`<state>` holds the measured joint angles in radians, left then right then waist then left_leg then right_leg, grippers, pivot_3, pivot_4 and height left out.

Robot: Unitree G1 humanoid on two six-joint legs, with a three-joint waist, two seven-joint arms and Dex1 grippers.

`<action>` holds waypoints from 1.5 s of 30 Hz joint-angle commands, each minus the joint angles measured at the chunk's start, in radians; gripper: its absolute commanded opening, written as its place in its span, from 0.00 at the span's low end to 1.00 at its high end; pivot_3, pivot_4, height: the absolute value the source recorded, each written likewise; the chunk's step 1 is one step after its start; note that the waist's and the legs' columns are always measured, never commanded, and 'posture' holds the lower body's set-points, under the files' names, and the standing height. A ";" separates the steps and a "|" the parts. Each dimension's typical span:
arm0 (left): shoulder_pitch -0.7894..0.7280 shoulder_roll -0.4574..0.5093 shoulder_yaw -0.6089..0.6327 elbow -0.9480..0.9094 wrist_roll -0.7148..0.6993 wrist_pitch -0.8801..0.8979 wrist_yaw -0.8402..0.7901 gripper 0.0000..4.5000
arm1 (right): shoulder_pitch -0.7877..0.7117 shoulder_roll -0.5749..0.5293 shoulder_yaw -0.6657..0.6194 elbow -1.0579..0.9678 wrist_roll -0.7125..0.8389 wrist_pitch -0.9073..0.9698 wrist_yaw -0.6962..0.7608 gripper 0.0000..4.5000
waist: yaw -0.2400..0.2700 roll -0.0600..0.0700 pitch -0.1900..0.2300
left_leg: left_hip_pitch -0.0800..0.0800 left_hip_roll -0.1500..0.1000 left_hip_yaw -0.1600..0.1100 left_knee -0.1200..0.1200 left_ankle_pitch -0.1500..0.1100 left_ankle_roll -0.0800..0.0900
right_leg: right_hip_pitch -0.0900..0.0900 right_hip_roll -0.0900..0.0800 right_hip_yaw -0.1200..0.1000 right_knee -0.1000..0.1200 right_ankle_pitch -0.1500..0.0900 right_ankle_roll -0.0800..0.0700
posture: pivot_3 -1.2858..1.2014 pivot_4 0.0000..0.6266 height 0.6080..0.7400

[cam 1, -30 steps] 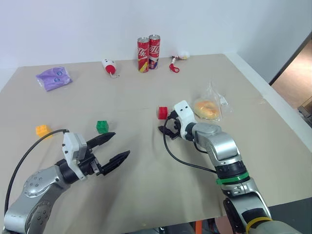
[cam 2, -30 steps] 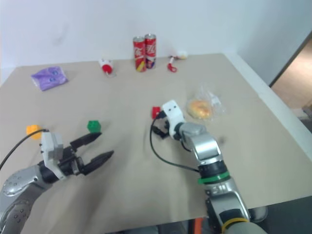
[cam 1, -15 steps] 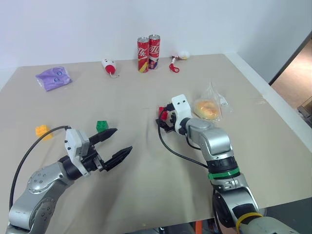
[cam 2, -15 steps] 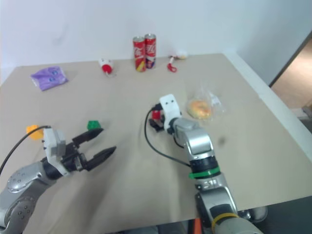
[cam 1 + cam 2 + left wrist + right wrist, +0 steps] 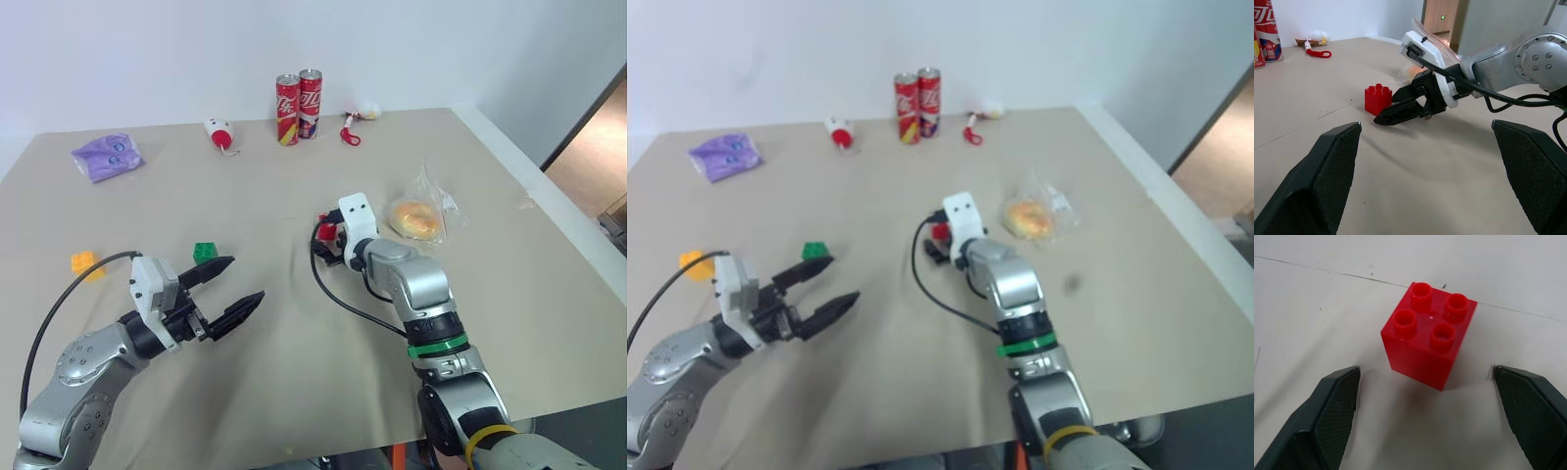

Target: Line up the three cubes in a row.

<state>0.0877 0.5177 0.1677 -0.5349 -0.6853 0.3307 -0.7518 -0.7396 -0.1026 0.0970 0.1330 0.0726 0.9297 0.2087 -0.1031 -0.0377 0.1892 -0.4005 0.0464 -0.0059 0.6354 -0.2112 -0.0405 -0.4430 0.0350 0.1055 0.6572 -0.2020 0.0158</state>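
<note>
While the three cubes lie apart on the table (image 5: 294, 392), none of them is held. I count one red cube (image 5: 1427, 335), one green cube (image 5: 205, 253) and one yellow-orange cube (image 5: 85, 261). The red one sits near the table's middle, the green one at 9 o'clock from it, the yellow-orange one farther out at 9 o'clock, near the edge.

The right gripper (image 5: 1430, 416) has its fingers spread wide just short of the red cube, not touching it. The left gripper (image 5: 230, 294) is also spread wide and empty, at 5 o'clock from the green cube.

Two red soda cans (image 5: 299, 106) stand at 12 o'clock by the white wall (image 5: 147, 49). One purple pouch (image 5: 108, 157) lies at 10 o'clock. One clear bag with a pastry (image 5: 419, 217) lies at 3 o'clock from the red cube.

The table surface is plain beige.
</note>
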 commanded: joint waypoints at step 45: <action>0.135 0.133 0.198 0.038 -0.163 0.052 -0.156 0.98 | 0.030 -0.420 0.146 0.003 0.210 -0.627 1.081 0.28 | 0.001 0.000 0.000 | -0.003 0.002 0.000 -0.002 -0.007 0.012 | 0.000 0.000 -0.003 -0.006 -0.002 0.001 | 0.52 0.24 1.00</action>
<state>0.2188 0.6271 0.3336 -0.4941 -0.8175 0.3737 -0.8753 -0.7101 -0.4889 0.2168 0.1957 0.2353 0.3344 1.1319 -0.1021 -0.0377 0.1894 -0.4031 0.0481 -0.0061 0.6337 -0.2185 -0.0290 -0.4433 0.0352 0.1024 0.6510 -0.2046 0.0168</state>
